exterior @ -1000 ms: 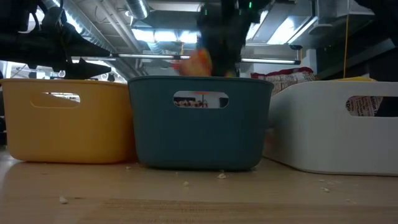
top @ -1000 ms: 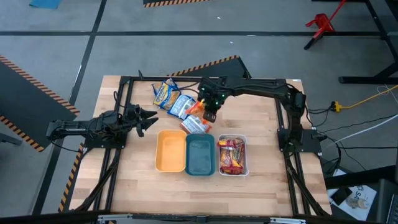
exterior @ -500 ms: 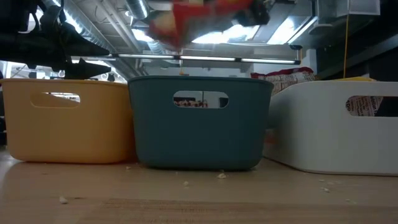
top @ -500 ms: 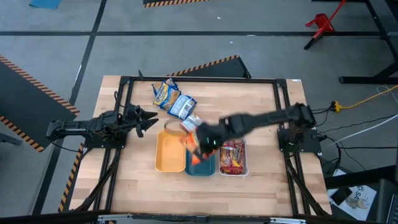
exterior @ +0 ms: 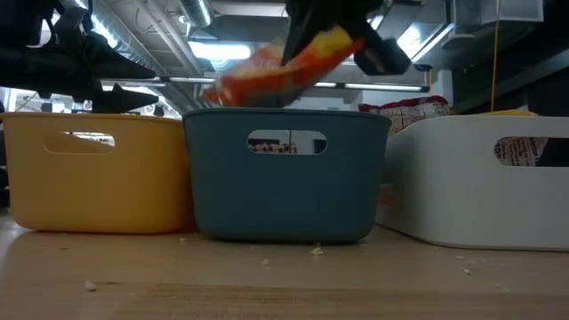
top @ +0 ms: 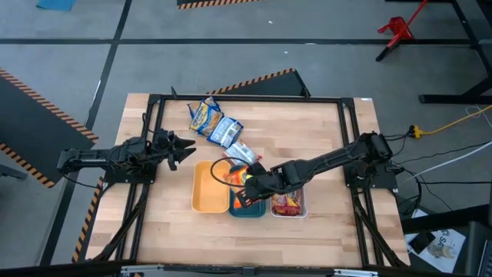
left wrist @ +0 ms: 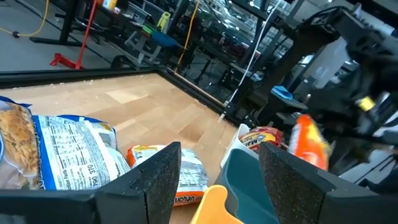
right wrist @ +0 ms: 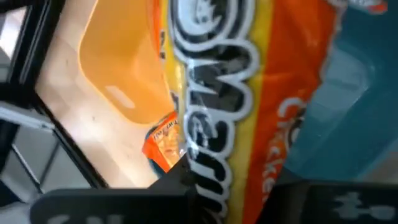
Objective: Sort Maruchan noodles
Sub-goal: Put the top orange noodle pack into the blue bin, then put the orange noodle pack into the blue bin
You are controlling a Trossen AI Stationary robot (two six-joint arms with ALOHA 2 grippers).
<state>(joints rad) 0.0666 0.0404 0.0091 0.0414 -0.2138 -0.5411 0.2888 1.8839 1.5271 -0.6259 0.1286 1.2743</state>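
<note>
Light wooden bench (top: 323, 131) with a black frame stands on grey floor marked with orange-black hazard tape; the low view shows ceiling ducts and lights behind. Three bins in a row: yellow bin (top: 201, 192), teal bin (top: 250, 209), white bin (top: 300, 206) holding red-brown packets (top: 286, 202). Right end effector (top: 244, 183) sits over the teal bin, closed on an orange noodle packet (exterior: 280, 69), which hangs just above the teal bin's rim, long axis tilted, high end toward the white bin side in the low view. Loose packets lie behind the bins: a yellow one (top: 202, 116), a blue-white one (top: 224, 131), another (top: 241, 152) near the yellow bin. Left end effector (top: 183, 146) waits at the bench's left, fingers apart, empty.
</note>
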